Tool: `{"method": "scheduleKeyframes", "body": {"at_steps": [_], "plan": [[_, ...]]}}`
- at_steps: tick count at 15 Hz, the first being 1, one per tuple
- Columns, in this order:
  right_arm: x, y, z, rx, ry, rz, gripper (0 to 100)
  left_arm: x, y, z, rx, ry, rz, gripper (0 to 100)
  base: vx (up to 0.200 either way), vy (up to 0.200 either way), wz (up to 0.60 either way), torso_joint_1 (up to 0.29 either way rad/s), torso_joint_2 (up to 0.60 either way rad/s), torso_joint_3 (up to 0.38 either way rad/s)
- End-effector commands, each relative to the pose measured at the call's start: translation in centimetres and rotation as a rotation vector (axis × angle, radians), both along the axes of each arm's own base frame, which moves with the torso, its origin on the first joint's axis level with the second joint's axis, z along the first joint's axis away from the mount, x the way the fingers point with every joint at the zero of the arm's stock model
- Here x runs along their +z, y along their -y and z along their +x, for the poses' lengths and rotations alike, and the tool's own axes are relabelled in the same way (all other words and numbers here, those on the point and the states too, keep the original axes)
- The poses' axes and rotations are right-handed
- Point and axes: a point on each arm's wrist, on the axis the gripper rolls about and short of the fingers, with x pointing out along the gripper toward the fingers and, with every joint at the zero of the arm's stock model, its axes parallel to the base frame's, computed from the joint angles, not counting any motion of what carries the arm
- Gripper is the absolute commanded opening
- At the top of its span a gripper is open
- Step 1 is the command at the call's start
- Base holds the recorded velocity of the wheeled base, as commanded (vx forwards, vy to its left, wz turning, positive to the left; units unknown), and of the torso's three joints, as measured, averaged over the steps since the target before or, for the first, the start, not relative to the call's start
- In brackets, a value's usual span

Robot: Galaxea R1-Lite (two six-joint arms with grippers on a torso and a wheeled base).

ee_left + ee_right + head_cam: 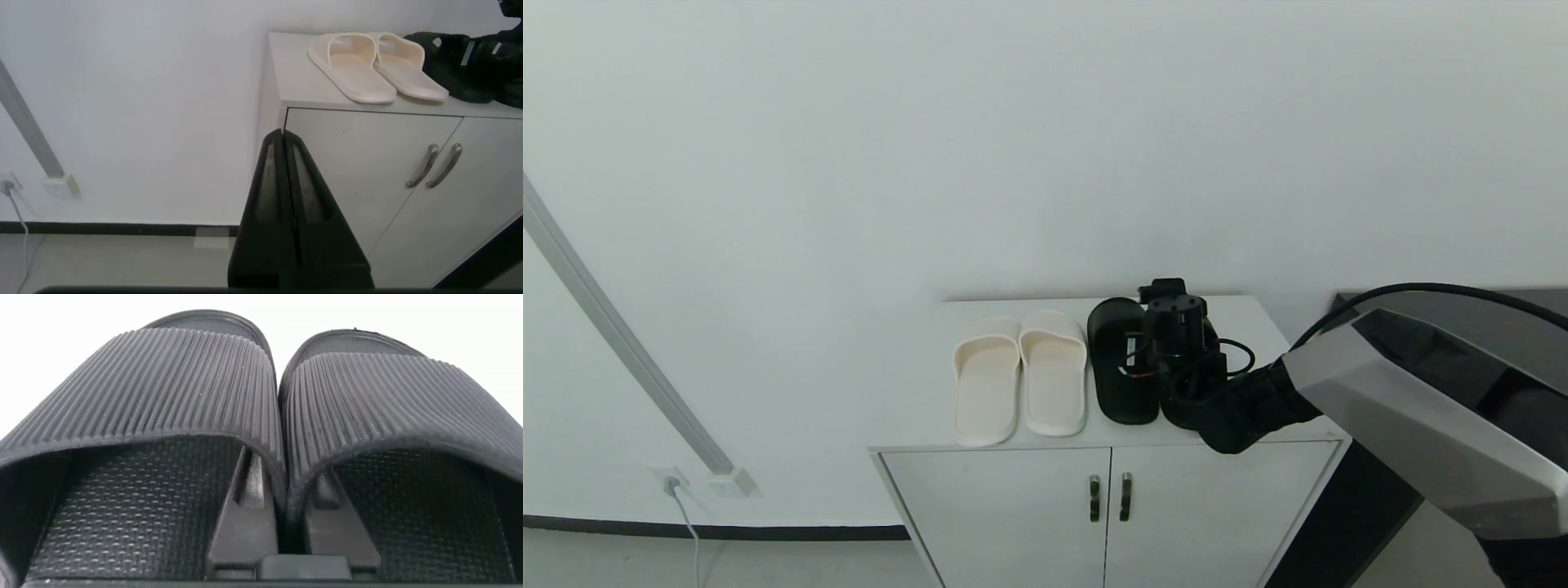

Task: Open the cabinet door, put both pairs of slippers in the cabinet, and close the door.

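Right fingers (245,514) sit one inside each of pair of black ribbed rubber slippers (1123,371), pinched on their touching inner strap walls. Black pair rests on top of white two-door cabinet (1217,514), just right of pair of cream plastic slippers (1054,376). Cabinet doors (1005,514) closed. Left fingers (270,204) pressed together, held back in front of cabinet, away from white wall (122,98).

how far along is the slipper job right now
Nothing looks finished yet. The cabinet doors are shut and both pairs sit on the cabinet top. In hand: the right gripper has one finger inside each of the black slippers, pinching their inner walls together. To do: open a door, stow the black pair and the cream slippers, close it. The left gripper is held shut, well back from the cabinet.
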Motion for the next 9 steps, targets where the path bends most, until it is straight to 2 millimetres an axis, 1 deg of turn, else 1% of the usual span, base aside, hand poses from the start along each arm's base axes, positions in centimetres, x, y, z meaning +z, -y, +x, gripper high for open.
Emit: {"method": "scheduleKeyframes", "body": {"at_steps": [1, 5, 6, 8, 9], "plan": [[0.9, 0.1, -0.2, -0.005, 0.015, 0.009, 0, 0.0, 0.0, 0.0, 0.001, -0.001, -0.001, 0, 0.0, 0.0, 0.0, 0.0, 0.0, 0.0], [3.5, 1.0, -1.9, 0.001, 0.035, 0.002, 0, 0.0, 0.0, 0.0, 0.004, -0.002, -0.005, 0, 0.0, 0.0, 0.0, 0.0, 0.0, 0.0], [4.8, 1.6, -3.2, 0.018, 0.037, -0.005, 0, 0.0, 0.0, 0.0, 0.004, -0.002, -0.007, 0, 0.0, 0.0, 0.0, 0.0, 0.0, 0.0], [6.8, 2.2, -6.5, 0.089, 0.032, 0.0, 0, 0.0, 0.0, 0.0, 0.004, -0.002, -0.005, 0, 0.0, 0.0, 0.0, 0.0, 0.0, 0.0], [7.3, 2.5, -7.7, 0.121, 0.028, 0.001, 0, 0.0, 0.0, 0.0, 0.004, -0.002, -0.004, 0, 0.0, 0.0, 0.0, 0.0, 0.0, 0.0]]}}
